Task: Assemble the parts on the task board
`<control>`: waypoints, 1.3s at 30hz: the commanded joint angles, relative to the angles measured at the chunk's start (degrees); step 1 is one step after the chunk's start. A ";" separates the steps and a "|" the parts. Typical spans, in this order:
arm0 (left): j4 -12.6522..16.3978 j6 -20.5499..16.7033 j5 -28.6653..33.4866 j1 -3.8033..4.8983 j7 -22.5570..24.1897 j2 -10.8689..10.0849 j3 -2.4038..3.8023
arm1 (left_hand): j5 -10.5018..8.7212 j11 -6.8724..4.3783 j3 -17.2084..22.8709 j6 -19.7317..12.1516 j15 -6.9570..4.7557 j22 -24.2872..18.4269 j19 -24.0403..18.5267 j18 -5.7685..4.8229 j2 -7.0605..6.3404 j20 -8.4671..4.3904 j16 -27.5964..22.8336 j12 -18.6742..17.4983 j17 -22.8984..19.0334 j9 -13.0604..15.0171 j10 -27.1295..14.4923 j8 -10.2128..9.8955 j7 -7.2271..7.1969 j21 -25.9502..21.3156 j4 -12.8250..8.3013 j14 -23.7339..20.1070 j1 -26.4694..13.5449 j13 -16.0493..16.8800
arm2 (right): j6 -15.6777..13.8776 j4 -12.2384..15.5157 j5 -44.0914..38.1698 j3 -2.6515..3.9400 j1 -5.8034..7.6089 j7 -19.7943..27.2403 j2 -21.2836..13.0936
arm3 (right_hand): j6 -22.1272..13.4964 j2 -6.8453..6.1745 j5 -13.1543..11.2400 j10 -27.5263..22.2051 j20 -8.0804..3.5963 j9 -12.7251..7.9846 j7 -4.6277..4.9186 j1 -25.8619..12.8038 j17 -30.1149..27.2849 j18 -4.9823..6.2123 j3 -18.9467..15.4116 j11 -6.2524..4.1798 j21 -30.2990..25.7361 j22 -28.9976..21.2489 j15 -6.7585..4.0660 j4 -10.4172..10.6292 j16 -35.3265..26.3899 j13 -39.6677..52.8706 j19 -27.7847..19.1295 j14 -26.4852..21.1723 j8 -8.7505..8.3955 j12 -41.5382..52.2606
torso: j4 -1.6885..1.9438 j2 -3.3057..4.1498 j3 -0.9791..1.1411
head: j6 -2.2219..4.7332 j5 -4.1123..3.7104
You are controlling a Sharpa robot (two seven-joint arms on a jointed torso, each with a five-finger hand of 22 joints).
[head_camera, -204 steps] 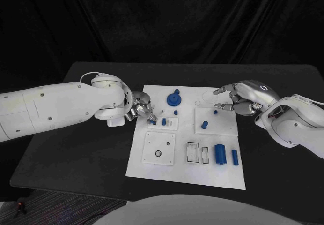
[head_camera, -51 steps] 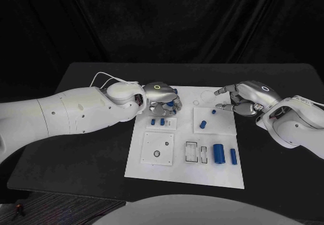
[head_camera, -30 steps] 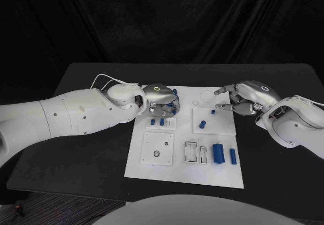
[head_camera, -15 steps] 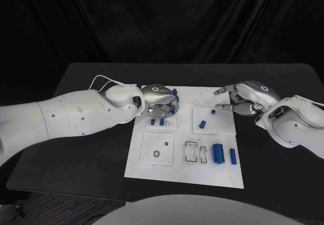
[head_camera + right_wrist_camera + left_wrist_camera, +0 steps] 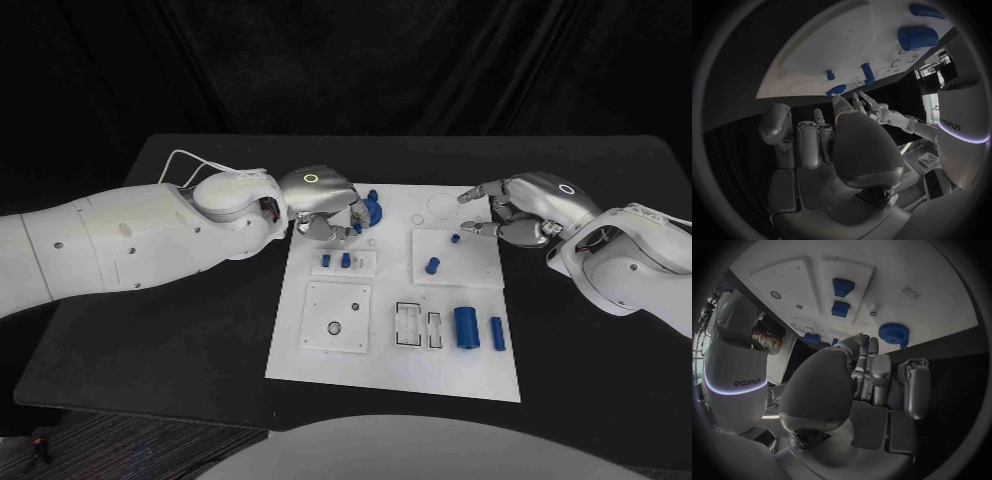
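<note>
My left hand (image 5: 325, 205), fingers curled and holding a small blue peg, hovers beside the blue gear (image 5: 369, 210) at the far edge of the task board (image 5: 397, 370); a careless reach could knock the gear off its seat.

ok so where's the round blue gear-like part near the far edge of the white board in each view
Head view: the round blue gear-like part sits at the far end of the white task board, right beside the left hand.
Left wrist view: it shows just past that hand's fingertips, at the board's edge.
Right wrist view: I cannot pick it out for sure.
Shared landmark: the two small blue pegs.
</note>
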 commanded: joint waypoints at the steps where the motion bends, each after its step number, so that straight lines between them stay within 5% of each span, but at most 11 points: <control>1: 1.35 -0.19 -0.02 0.51 1.02 -1.42 0.02 | -0.63 0.28 -0.10 -0.49 -0.10 12.15 0.43 -0.84 -0.07 -0.02 0.15 -0.58 0.45 -0.33 0.11 -0.40 -0.17 0.34 0.36 0.47 -0.56 -0.34 | 0.33 0.11 -0.14 0.03 -0.15 -0.64 -0.12 | 0.14 0.09 0.33 -0.30 0.03 -0.08 -0.04 0.31 5.08 0.89 0.00 -0.09 -0.28 7.14 0.25 -0.21 -0.42 5.61 -0.31 3.44 -0.34 -0.34 | 0.02 -0.09 0.10 | 0.01 -0.09; 12: 1.94 2.67 1.66 0.89 1.58 -3.71 -0.01 | -1.17 0.25 -0.19 -0.47 -0.25 12.14 0.36 -0.82 -0.03 -0.14 -0.12 -1.52 -0.15 -0.64 -0.01 -0.49 -0.29 0.24 0.87 0.21 -0.93 -0.94 | 0.51 0.05 -0.14 0.03 -0.24 -0.65 -0.10 | 0.15 0.12 0.34 -0.33 0.03 -0.09 -0.05 0.32 4.98 0.90 0.01 -0.09 -0.37 7.11 0.25 -0.21 -0.52 5.56 -0.33 3.41 -0.35 -0.38 | 0.11 0.08 0.11 | 0.01 -0.09; 23: 0.28 3.26 2.02 0.34 1.32 -2.66 -0.03 | -1.17 0.28 -0.13 -0.44 -0.23 12.02 0.09 -0.74 -0.02 -0.16 -0.49 -1.86 -0.83 -0.75 0.01 -0.50 -0.27 -0.10 0.87 -0.20 -0.77 -1.17 | 0.62 0.02 -0.14 0.03 -0.33 -0.64 -0.07 | 0.15 0.16 0.36 -0.43 0.03 -0.09 -0.04 0.35 4.89 0.93 0.04 -0.09 -0.55 7.07 0.25 -0.23 -0.60 5.43 -0.38 3.39 -0.37 -0.48 | 0.07 0.02 -0.10 | 0.01 0.10; 39: -1.15 2.90 2.05 -1.00 0.55 -1.44 -0.04 | -0.74 0.39 0.03 -0.28 -0.06 11.93 -0.19 -0.67 -0.11 -0.12 -0.97 -2.21 -1.67 -0.94 0.49 -0.44 -0.11 -0.43 0.53 -0.81 -0.17 -1.44 | 0.62 -0.06 -0.14 0.03 -0.35 -0.54 -0.04 | 0.15 0.16 0.36 -0.43 0.03 -0.09 -0.04 0.35 4.89 0.93 0.04 -0.09 -0.55 7.07 0.25 -0.23 -0.60 5.43 -0.38 3.39 -0.37 -0.48 | -0.01 0.19 0.01 | 0.01 0.15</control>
